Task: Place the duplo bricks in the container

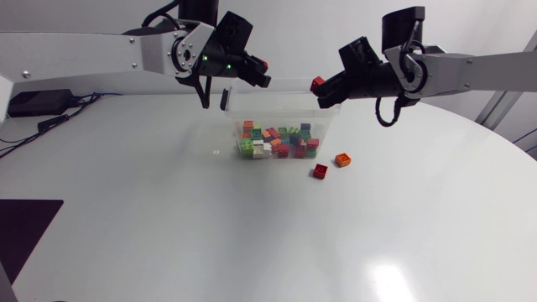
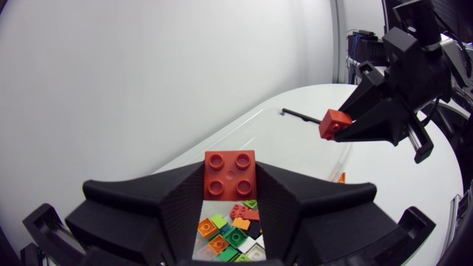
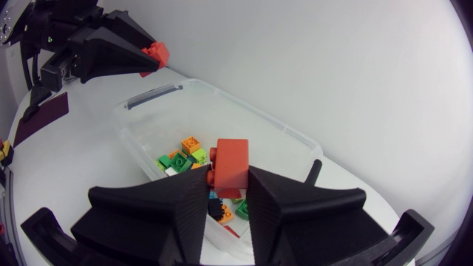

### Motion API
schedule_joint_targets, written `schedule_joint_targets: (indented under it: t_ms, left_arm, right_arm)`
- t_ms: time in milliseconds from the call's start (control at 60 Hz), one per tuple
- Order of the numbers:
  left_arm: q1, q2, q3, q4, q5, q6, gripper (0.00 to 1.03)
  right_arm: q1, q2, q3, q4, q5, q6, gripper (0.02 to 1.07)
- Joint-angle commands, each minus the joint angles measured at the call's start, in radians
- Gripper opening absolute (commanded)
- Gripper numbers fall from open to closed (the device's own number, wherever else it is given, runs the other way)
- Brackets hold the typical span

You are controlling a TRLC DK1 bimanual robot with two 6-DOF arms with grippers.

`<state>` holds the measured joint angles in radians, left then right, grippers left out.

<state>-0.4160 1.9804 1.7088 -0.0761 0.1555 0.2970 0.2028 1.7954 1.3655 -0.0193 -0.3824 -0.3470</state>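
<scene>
A clear plastic container (image 1: 327, 111) at the table's far middle holds several coloured duplo bricks (image 1: 277, 141). My left gripper (image 1: 258, 74) hovers above its left end, shut on a red brick (image 1: 263, 64). From the left wrist view that brick (image 2: 230, 175) sits studs-up between the fingers (image 2: 177, 203), over the container (image 2: 295, 144). My right gripper (image 1: 325, 87) hangs over the container's right end, shut on another red brick (image 1: 318, 83). In the right wrist view this brick (image 3: 230, 164) is clamped above the container (image 3: 244, 111). Each wrist view shows the other gripper (image 2: 347, 127) (image 3: 140, 55).
Two loose bricks lie on the table right of the container: a red one (image 1: 320, 171) and an orange one (image 1: 342, 159). A dark mat (image 1: 25, 222) lies at the table's left edge and cables (image 1: 50, 113) run along the far left.
</scene>
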Motion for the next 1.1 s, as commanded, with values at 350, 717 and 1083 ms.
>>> schedule_joint_targets:
  t_ms: [350, 717, 1083]
  left_arm:
    - [0.008, 0.089, 0.064, 0.001, 0.007, -0.035, 0.93]
    - [-0.181, -0.193, -0.236, -0.042, 0.006, -0.027, 0.95]
    - [-0.326, -0.057, -0.250, -0.125, -0.050, -0.125, 0.95]
  right_arm:
    - [0.024, 0.094, 0.104, -0.011, 0.051, 0.009, 0.92]
    - [-0.088, -0.212, -0.213, 0.024, -0.001, -0.012, 0.92]
    - [-0.266, -0.350, -0.476, 0.085, -0.092, -0.029, 0.92]
